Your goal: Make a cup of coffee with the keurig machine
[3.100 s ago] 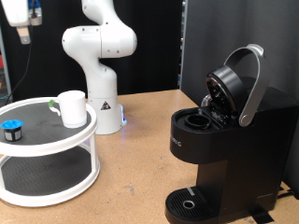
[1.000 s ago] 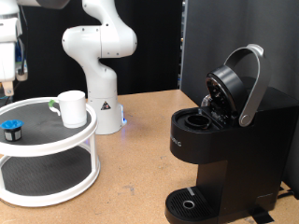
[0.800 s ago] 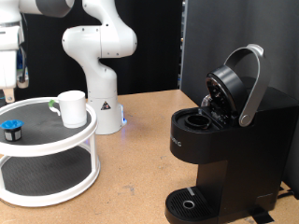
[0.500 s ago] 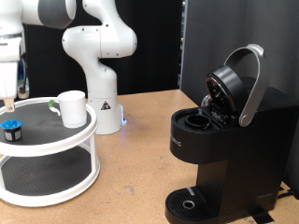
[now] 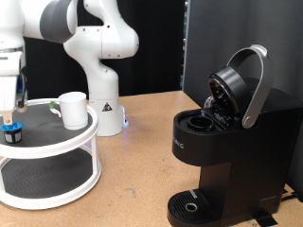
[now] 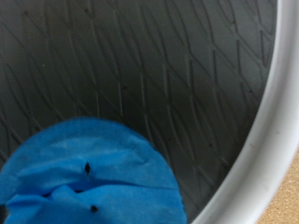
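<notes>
In the exterior view the small dark pod with a blue top sits at the left edge of the upper shelf of a white two-tier stand. My gripper hangs straight down right over the pod, its fingertips just above the blue top. The white cup stands on the same shelf to the pod's right, untouched. The black keurig machine stands at the right with its lid raised and its pod chamber open. In the wrist view the blue pod top fills the lower part, very close; no fingers show there.
The white robot arm base stands behind the stand. The stand's lower shelf holds nothing visible. The machine's round drip tray is bare. The wrist view shows the shelf's dark mesh and white rim.
My arm has come in from the upper left and moved down over the stand; the gripper now sits just above the pod. The cup, pod and machine have not moved.
</notes>
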